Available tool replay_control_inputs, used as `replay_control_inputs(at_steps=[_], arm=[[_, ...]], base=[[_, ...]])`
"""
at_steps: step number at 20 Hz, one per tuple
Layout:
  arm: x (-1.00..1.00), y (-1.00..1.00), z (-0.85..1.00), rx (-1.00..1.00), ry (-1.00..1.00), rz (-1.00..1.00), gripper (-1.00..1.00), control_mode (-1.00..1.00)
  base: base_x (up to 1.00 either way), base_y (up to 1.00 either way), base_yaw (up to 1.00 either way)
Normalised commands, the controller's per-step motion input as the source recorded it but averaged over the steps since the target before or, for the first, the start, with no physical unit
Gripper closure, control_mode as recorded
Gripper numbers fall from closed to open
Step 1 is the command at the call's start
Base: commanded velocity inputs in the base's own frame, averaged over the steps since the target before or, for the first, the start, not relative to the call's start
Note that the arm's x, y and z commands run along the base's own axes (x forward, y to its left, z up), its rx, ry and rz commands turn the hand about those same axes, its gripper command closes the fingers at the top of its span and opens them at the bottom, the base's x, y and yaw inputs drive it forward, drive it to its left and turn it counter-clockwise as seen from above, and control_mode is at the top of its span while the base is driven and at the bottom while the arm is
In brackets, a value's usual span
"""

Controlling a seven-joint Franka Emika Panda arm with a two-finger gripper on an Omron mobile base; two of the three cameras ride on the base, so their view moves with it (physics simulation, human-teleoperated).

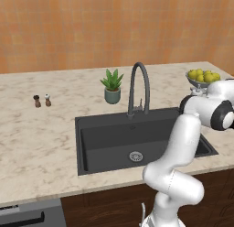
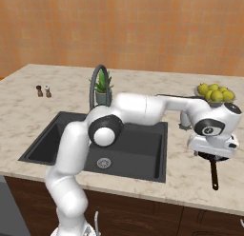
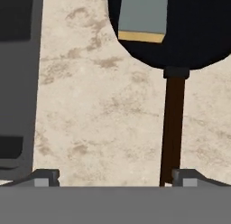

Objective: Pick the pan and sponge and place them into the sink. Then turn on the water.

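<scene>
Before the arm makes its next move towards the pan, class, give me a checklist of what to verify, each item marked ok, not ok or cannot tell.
1. Gripper open: ok, fingertips stand wide apart.
2. Gripper over the pan: ok, the hand hangs above it on the counter, right of the sink.
3. Handle centred between fingertips: not ok, it runs beside the right fingertip.
4. Sponge location: ok, it lies in the pan.
5. Sink free to receive: ok, the basin is bare.
6. Tap off: ok, no stream.
</scene>
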Motion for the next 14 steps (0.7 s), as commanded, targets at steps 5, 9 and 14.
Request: replay_control_inputs(at_steps=[5,9,14], arm=[[-0.12,-0.17,0.0,-0.2,-0.06,0.0,-1.0,-1.0],[-0.01,-0.01,0.07,-0.07,0.15,0.0,-1.0,-1.0],[0.02,-0.14,0.07,-0.01,0.17,-0.01,-1.0,-1.0]], base=[[0.0,0.0,0.0],[0.0,0.0,0.0],[0.0,0.0,0.0]])
